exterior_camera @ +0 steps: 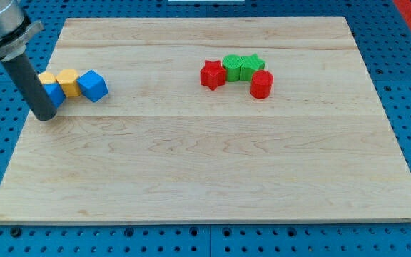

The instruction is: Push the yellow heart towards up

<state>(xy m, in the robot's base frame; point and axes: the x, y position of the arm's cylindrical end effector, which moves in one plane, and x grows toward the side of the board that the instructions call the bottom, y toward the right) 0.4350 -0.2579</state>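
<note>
My tip (pixel 45 116), a bare jawless rod, partly hides a blue block (pixel 54 94) beside a yellow block (pixel 46 77), near the board's (pixel 212 178) left edge.

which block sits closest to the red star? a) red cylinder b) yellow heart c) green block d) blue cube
c: a green block touches the red star on the side toward the view's right, with the red cylinder farther off and the blue and yellow blocks far at the view's left beside my tip.
</note>
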